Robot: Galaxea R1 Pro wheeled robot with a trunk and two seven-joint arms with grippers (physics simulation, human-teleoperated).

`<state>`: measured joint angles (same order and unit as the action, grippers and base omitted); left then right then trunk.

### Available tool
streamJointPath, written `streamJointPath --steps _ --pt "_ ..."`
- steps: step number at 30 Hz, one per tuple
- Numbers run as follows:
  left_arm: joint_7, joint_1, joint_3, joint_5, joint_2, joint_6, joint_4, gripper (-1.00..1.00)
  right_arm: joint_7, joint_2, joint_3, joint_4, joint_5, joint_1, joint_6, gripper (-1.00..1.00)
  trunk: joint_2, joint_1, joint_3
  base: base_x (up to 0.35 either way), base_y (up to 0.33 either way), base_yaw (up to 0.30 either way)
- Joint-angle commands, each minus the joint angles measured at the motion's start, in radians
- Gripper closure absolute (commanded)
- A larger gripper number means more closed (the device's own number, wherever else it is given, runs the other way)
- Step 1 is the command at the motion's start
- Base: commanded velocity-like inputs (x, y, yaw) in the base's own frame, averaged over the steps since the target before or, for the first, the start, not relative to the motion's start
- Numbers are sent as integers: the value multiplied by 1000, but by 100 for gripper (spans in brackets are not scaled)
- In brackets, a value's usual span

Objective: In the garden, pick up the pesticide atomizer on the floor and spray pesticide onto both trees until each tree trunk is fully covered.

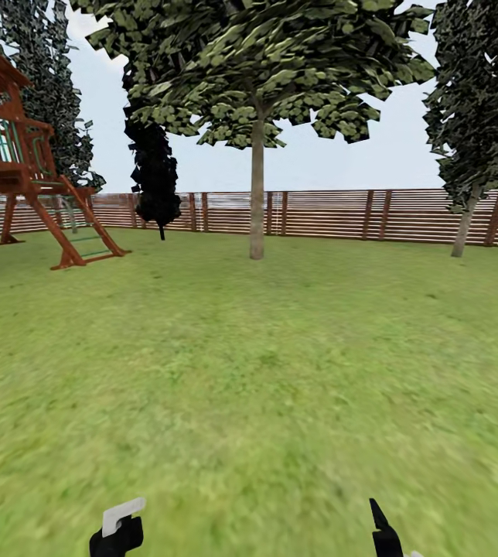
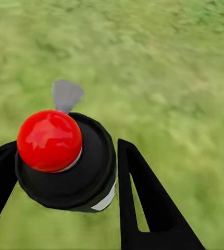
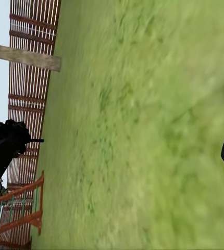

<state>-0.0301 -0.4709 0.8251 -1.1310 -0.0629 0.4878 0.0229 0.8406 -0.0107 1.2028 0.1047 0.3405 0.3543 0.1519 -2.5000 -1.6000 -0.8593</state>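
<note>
The pesticide atomizer [image 2: 65, 166] is a black can with a red round cap [image 2: 49, 140] and a grey nozzle [image 2: 66, 95]. My left gripper [image 2: 65, 148] is shut on it, one black finger on each side. In the head view the left gripper [image 1: 116, 532] holds the atomizer [image 1: 121, 514] low at the bottom left, over the grass. A tall tree [image 1: 264, 62] with a broad blocky green crown stands ahead, its straight grey-brown trunk [image 1: 257, 193] far beyond both grippers. My right gripper [image 1: 388, 534] hangs at the bottom right, open and holding nothing.
The green lawn [image 1: 249, 387] runs to a brown slat fence [image 1: 357, 215]. A red-brown wooden play tower [image 1: 25, 178] stands at the left. A dark narrow tree [image 1: 156, 178] rises left of the trunk, and another dark tree [image 1: 477, 100] stands at the right.
</note>
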Motion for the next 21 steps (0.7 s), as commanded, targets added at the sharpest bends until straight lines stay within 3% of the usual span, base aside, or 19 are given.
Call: streamJointPath --steps 1,21 --pt "0 0 0 0 0 0 0 100 0 0 0 0 0 0 0 -100 0 0 0 322 118 0" --pt "0 0 0 0 0 0 0 100 0 0 0 1 0 0 0 -100 0 0 0 323 118 0"
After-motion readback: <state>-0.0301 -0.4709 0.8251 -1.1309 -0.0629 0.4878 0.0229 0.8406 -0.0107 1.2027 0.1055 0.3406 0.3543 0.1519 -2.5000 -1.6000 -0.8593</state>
